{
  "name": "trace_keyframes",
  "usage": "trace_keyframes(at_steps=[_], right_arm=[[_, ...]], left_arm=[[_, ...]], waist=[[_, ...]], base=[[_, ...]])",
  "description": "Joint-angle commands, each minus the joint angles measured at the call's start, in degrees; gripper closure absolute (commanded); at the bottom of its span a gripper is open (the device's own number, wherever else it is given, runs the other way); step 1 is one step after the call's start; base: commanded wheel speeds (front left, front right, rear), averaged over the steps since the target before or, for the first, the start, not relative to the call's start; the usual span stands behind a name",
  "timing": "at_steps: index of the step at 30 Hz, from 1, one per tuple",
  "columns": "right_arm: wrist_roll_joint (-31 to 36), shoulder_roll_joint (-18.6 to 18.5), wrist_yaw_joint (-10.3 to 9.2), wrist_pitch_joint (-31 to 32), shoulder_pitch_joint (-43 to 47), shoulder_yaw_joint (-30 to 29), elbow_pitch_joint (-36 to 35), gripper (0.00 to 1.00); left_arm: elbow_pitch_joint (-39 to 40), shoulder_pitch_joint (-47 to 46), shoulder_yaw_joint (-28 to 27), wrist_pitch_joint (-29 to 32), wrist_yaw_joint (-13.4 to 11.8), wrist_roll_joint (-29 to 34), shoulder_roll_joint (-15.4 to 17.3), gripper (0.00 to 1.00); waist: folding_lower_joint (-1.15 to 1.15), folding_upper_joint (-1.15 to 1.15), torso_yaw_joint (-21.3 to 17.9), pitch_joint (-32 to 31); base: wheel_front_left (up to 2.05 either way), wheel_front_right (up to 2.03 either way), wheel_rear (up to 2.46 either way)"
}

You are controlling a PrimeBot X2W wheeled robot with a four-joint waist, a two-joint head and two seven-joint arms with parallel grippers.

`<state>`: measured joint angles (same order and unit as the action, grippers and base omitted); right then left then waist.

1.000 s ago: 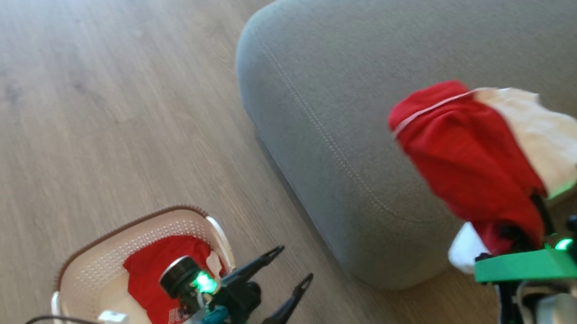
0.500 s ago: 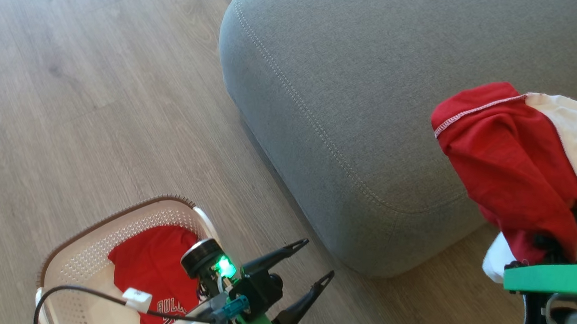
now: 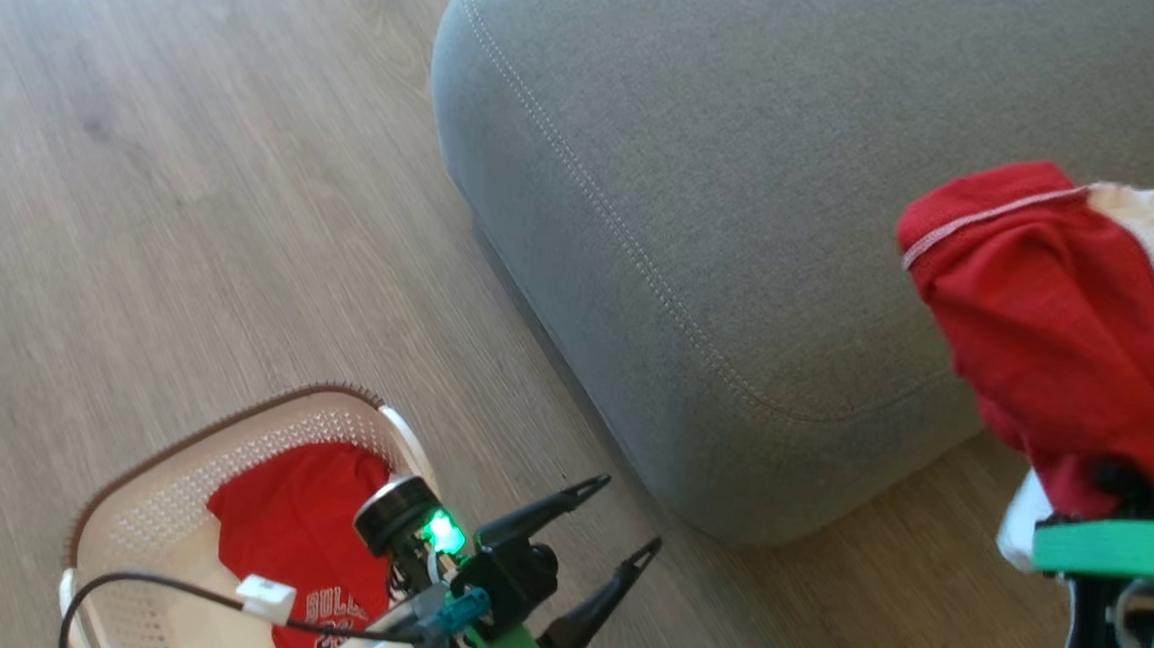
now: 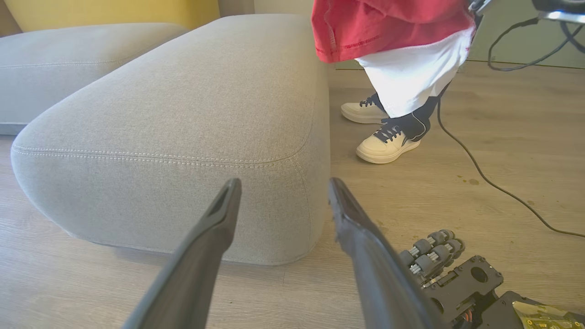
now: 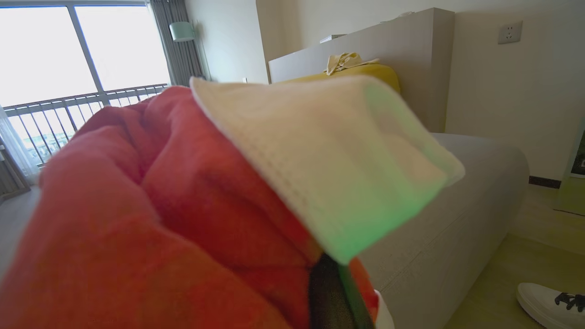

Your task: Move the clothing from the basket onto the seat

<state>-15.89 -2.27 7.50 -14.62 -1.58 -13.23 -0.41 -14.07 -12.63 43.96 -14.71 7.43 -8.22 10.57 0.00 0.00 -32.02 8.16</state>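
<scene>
A red garment with a white panel (image 3: pixel 1057 333) is draped over my right gripper (image 3: pixel 1123 488), which is shut on it. The cloth partly hides the fingers. It hangs raised at the right end of the grey seat (image 3: pixel 743 224). In the left wrist view the same garment (image 4: pixel 388 27) dangles above the seat's (image 4: pixel 183 114) far end. The garment (image 5: pixel 183 219) is close up in the right wrist view, with the seat (image 5: pixel 457 219) behind. A second red garment (image 3: pixel 299 527) with printed letters lies in the cream basket (image 3: pixel 230 423) at lower left. My left gripper (image 3: pixel 622 517) (image 4: pixel 283 183) stands open and holds nothing, just right of the basket.
A person's feet in white sneakers (image 4: pixel 386 144) stand on the wooden floor beyond the seat. A black cable (image 4: pixel 493 183) trails across the floor. Part of my own base (image 4: pixel 457 283) is at lower right. A yellow cushion (image 4: pixel 114 11) lies behind the seat.
The head view has shifted, so the seat and basket sit differently. Against the seat, the held garment is now farther right. The left gripper stays open beside the basket.
</scene>
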Motion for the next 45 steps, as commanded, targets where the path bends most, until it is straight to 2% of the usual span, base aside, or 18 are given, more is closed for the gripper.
trace_keyframes(at_steps=[1, 9, 16, 19, 26, 28, 32, 39, 45], right_arm=[[0.09, -0.61, -0.01, -0.38, -4.41, 0.88, -2.21, 1.00], [0.03, -1.55, -0.01, -0.38, -16.55, 0.19, -0.73, 1.00], [-2.23, -5.23, -0.01, -0.38, -27.31, -0.60, 4.59, 1.00], [-3.96, -7.66, -0.01, -0.38, -34.65, -0.81, 8.07, 1.00], [-7.92, -10.28, -0.01, -0.38, -45.51, -1.56, 13.36, 1.00], [-9.64, -11.25, -0.01, -0.38, -48.88, -2.43, 16.45, 1.00], [-9.05, -15.20, -0.01, -0.38, -54.84, -4.13, 24.72, 1.00], [-8.70, -17.81, -0.01, -0.38, -63.50, -13.30, 40.53, 1.00], [-4.33, -18.31, -0.01, -0.38, -68.13, -19.59, 45.48, 1.00]], left_arm=[[1.62, -0.69, -2.66, -0.29, 0.06, 0.06, 0.96, 0.00], [2.68, -1.58, -3.82, -0.29, 0.06, 1.62, 6.42, 0.00], [4.05, -2.57, -4.22, -0.29, 0.06, 2.47, 9.98, 0.00], [4.83, -4.46, -3.56, -0.29, 0.06, 2.79, 12.03, 0.00], [5.71, -6.72, -4.20, -0.29, 0.06, 1.62, 13.41, 0.00], [5.67, -7.27, -3.74, -0.29, 0.06, 2.00, 14.04, 0.00], [5.68, -8.32, -2.77, -0.29, 0.06, 1.99, 14.43, 0.00], [4.90, -9.11, -3.37, -0.29, 0.06, 1.34, 14.03, 0.00], [5.63, -9.29, -4.15, -0.29, 0.06, 1.41, 13.80, 0.00]], waist=[[0.00, 0.00, -0.10, 1.27], [0.00, 0.00, -0.73, 10.20], [0.00, 0.00, -1.02, 16.67], [0.00, 0.00, -0.03, 20.83], [0.00, 0.00, 2.00, 25.67], [0.00, 0.00, 2.76, 26.98], [0.00, 0.00, 4.81, 29.10], [0.00, 0.00, 8.76, 31.46], [0.00, 0.00, 11.60, 33.30]], base=[[0.00, 0.00, 0.00], [0.00, 0.00, 0.00], [0.00, 0.00, 0.00], [0.00, 0.00, 0.00], [0.00, 0.00, 0.00], [0.00, 0.00, 0.00], [0.00, 0.00, 0.00], [0.00, 0.00, 0.00], [0.00, 0.00, 0.00]])
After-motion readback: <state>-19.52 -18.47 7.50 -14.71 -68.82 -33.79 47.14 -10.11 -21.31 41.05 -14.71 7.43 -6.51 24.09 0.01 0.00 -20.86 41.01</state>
